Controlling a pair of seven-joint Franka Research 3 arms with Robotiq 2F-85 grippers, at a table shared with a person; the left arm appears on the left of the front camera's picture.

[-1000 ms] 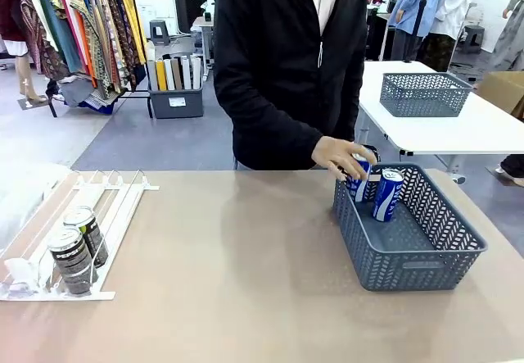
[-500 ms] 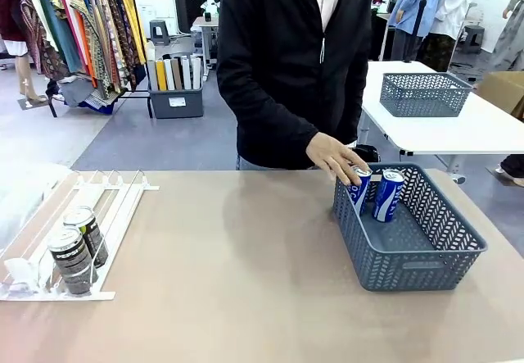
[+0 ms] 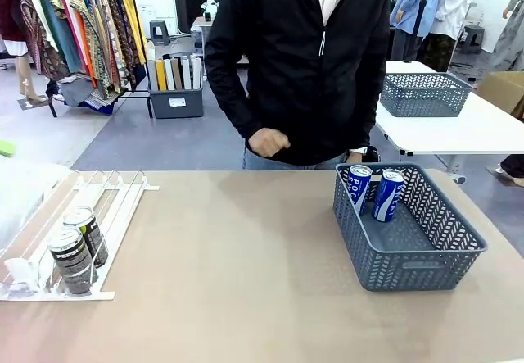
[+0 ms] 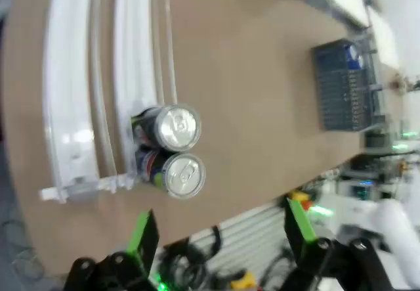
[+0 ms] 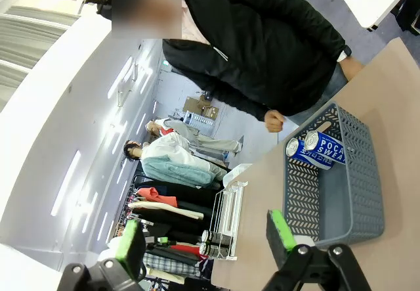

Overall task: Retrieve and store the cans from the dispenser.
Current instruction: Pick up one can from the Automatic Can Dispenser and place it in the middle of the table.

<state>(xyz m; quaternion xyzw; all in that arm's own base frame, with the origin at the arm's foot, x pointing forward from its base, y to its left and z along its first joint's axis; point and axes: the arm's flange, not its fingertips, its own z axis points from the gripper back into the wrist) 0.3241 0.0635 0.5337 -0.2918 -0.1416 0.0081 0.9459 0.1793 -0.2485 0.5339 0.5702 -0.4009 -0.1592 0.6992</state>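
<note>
Two dark cans stand touching at the near, stoppered end of the white dispenser on the tabletop's left; two blue cans lean against the far wall of the grey basket on the right. The left fingers hang spread wide and empty clear of the dark cans, and the right fingers also gape, holding nothing.
</note>
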